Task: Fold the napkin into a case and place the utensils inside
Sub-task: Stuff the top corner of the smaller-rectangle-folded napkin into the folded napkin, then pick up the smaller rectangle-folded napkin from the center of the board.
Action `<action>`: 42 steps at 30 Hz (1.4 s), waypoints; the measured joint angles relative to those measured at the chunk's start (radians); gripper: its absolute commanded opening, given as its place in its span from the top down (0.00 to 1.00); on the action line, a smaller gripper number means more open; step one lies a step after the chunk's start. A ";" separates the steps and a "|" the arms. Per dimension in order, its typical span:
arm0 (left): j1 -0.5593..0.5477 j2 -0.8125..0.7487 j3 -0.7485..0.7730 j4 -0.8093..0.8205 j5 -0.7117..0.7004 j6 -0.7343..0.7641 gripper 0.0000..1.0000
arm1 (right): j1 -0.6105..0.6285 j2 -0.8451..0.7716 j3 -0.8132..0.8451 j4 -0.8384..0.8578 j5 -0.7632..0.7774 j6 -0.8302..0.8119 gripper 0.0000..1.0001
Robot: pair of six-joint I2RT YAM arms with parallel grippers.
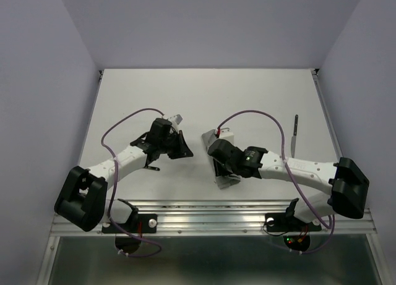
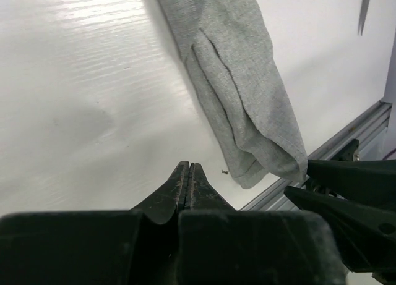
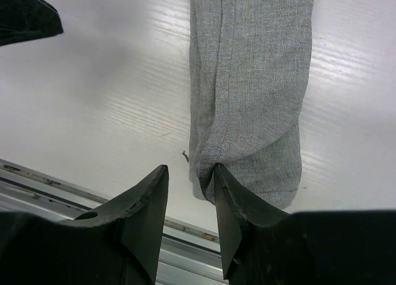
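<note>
Case: your napkin lies folded into a narrow grey case (image 1: 226,178), flat on the white table (image 1: 154,93). It runs lengthwise away from the metal rail (image 1: 210,208), and its near end is close to that rail. In the left wrist view the case (image 2: 247,93) shows overlapping lengthwise folds, with layered edges at its near end.
Utensil: you can see one slim utensil (image 1: 294,135) on the table, well to the right of the case. It lies roughly parallel to the case and touches nothing. Only its tip (image 2: 365,10) reaches the left wrist view.
Left arm pose: your left arm reaches from its base toward the table's middle, with the wrist bent down.
Left gripper: your left gripper (image 1: 185,150) hangs left of the case and apart from it. Its jaws are pressed together with nothing between them (image 2: 189,167).
Right arm pose: your right arm stretches leftward, low across the table, and its wrist sits over the case's near half.
Right gripper: your right gripper (image 1: 219,170) is parted by a narrow gap (image 3: 189,180) and holds nothing. One finger (image 3: 226,192) sits at the left edge of the case (image 3: 247,81); the other is over bare table beside it. You cannot tell whether the finger touches the cloth.
Between the grippers: the two tips stand near each other, with the case's left edge between them.
</note>
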 measured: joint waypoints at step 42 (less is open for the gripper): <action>0.024 0.125 -0.003 0.077 0.058 0.000 1.00 | -0.080 0.102 -0.127 0.084 -0.006 0.010 0.99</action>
